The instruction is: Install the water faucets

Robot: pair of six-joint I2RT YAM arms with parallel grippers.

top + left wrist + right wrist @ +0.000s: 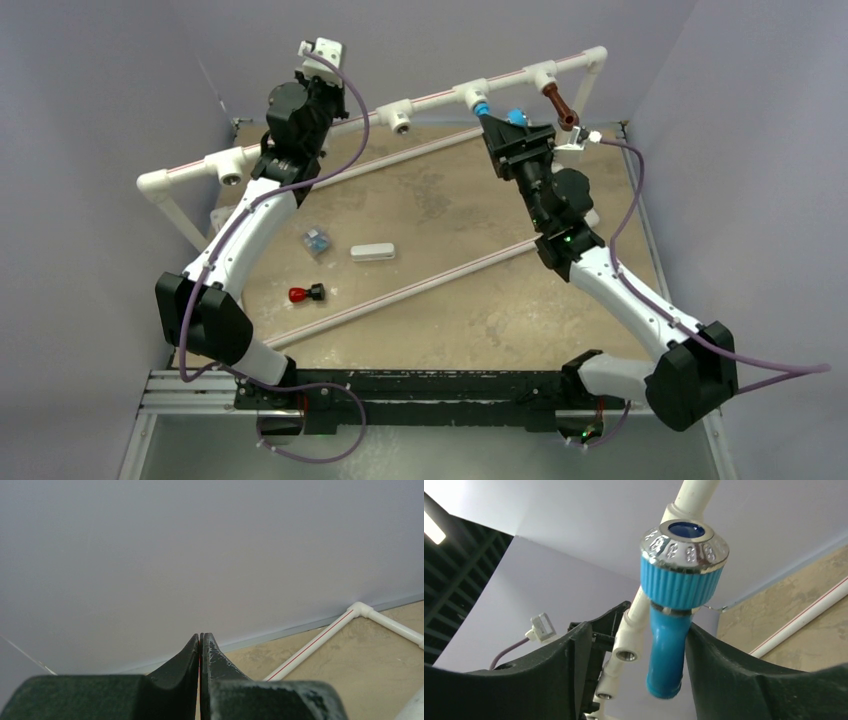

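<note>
- The right gripper [640, 635] has its jaws spread around the blue faucet [679, 587]. The right-hand finger looks to be against the blue stem, and a gap shows beside the left-hand finger.
- In the top view the blue faucet sits at the gripper's 11 o'clock, up against a tee on the far rail of the pipe frame [430, 100].
- The brown faucet [558, 103] hangs from the next tee, at about 2 o'clock from the gripper, and appears already fitted.
- The step in hand is probably seating or screwing in the blue faucet. The next move likely calls for a firm re-grip and a turn about the stem's axis, without pushing the rail sideways.
- The left gripper [200, 637] is raised with its fingers pressed together on nothing, aimed at the wall.
- An open tee [401, 117] waits at the right gripper's 9 o'clock. A white block [372, 252] and a red-capped piece [305, 294] lie at its 7 o'clock.
- The joint between faucet and tee shows only small in the top view, so thread engagement cannot be judged. The left fingers are not visible from above.
</note>
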